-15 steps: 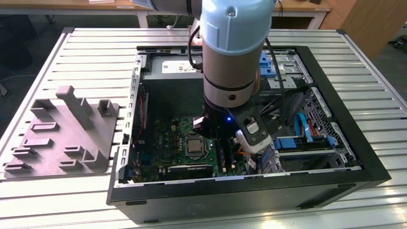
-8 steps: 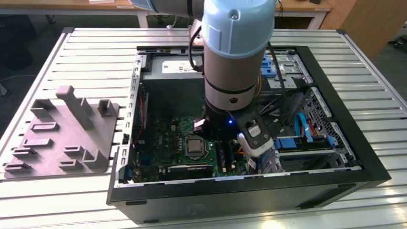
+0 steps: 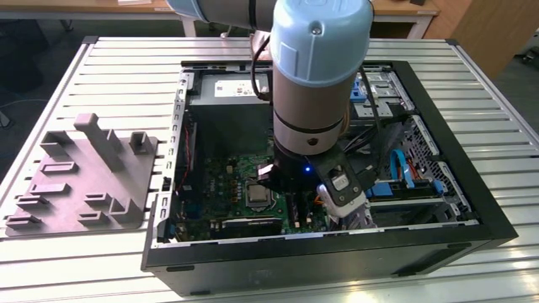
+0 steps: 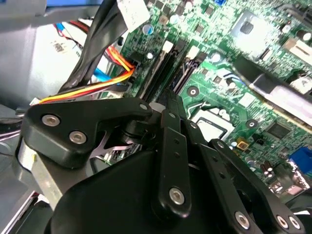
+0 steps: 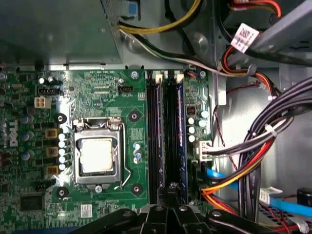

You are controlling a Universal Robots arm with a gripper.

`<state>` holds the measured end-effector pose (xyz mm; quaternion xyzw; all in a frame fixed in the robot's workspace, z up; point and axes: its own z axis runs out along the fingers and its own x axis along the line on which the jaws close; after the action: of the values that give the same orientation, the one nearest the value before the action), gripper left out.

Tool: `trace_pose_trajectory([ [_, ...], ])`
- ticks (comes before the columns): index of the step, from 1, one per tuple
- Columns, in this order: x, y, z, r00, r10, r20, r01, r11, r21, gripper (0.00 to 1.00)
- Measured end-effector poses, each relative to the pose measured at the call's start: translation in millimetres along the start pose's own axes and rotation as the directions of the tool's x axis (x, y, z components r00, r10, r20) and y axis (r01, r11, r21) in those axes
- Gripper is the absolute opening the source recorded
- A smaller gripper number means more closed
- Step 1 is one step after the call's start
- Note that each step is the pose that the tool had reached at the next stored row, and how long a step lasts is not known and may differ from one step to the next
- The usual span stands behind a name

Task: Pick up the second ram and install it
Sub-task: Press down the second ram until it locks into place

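My gripper is low inside the open computer case, over the long dark memory slots beside the silver processor socket. Its fingers come together at the tip, and I see nothing gripped between them. A narrow blue-green stick stands on edge in the slot next to the fingertips. It looks like a ram seated in the board. I cannot tell whether it is the second ram. In the exterior view the gripper hangs over the green motherboard.
A grey plastic block with slots and tabs lies outside the case on the exterior view's left. The grey power supply sits at the case's far end. Bundled cables and a drive cage crowd the side beside the slots.
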<state>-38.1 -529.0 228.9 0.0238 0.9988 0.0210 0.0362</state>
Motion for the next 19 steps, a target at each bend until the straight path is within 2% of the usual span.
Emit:
trace_pose_trajectory([
  [19, 0.0, -1.7, 5.9, 1.0, 0.0, 0.0001, 0.0, 1.0, -0.0003, 0.1],
])
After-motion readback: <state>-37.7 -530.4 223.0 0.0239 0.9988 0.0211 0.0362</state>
